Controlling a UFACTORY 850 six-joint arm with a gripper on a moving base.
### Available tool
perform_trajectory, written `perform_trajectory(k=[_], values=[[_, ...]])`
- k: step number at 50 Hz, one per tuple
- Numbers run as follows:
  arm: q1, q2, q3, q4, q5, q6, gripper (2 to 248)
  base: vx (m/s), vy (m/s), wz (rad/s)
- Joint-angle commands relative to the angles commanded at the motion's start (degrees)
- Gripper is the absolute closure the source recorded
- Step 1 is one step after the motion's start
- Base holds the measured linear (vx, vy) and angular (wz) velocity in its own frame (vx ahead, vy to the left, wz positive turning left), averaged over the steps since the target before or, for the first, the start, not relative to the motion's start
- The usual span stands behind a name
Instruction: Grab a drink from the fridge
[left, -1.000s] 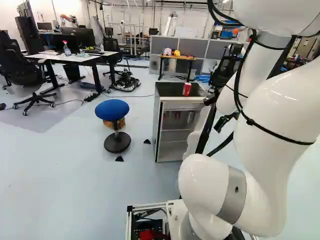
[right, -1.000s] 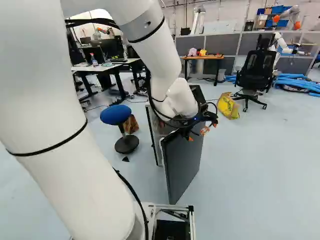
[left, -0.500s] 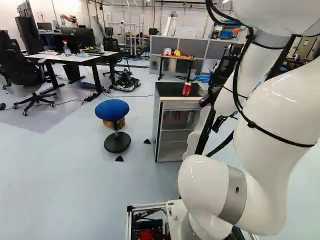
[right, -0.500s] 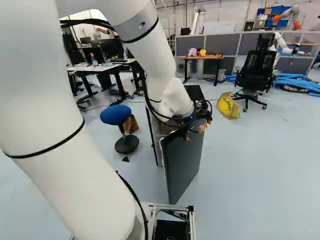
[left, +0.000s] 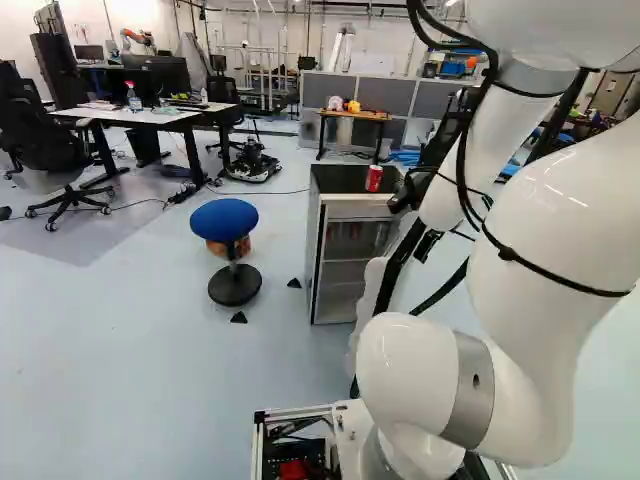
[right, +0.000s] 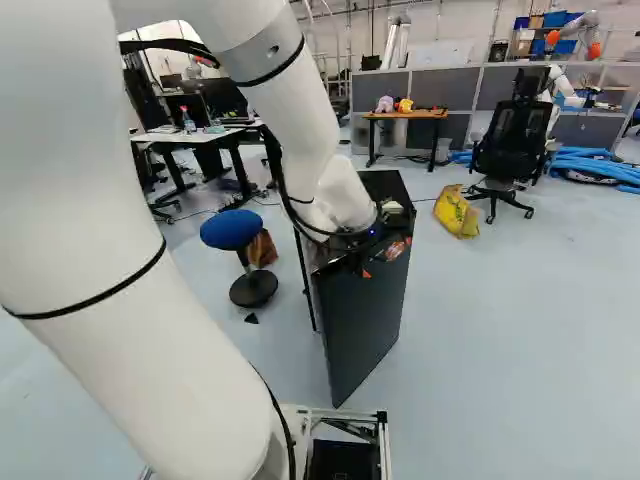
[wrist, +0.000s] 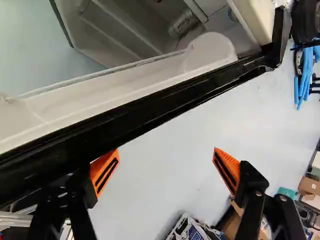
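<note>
The drinks in the fridge are hard to make out: the wrist view shows 1 pale cylinder lying inside, its type unclear. A red can with a paler top stands upright on the fridge's dark top. The fridge is grey-sided, with shelves inside; the arm covers part of it in the right base view. Its door stands open, dark outside and white inside, cut off in the wrist view. The gripper is released, its 2 fingers wide apart, 1 orange pad right beside the door's black edge; whether they touch is unclear. A blue stool stands near the fridge.
</note>
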Motion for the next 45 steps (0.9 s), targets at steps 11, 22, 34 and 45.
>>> perform_trajectory(k=[11,22,34,45], values=[[1.68,0.03,0.03,0.00,0.00,0.00,3,0.000,0.000,0.000],[3.65,-0.18,-0.19,0.38,0.00,0.00,3,0.000,0.000,0.000],[5.91,-0.56,-0.58,1.87,0.00,0.00,3,0.000,0.000,0.000],[7.97,-1.00,-1.05,4.19,0.00,0.00,3,0.000,0.000,0.000]])
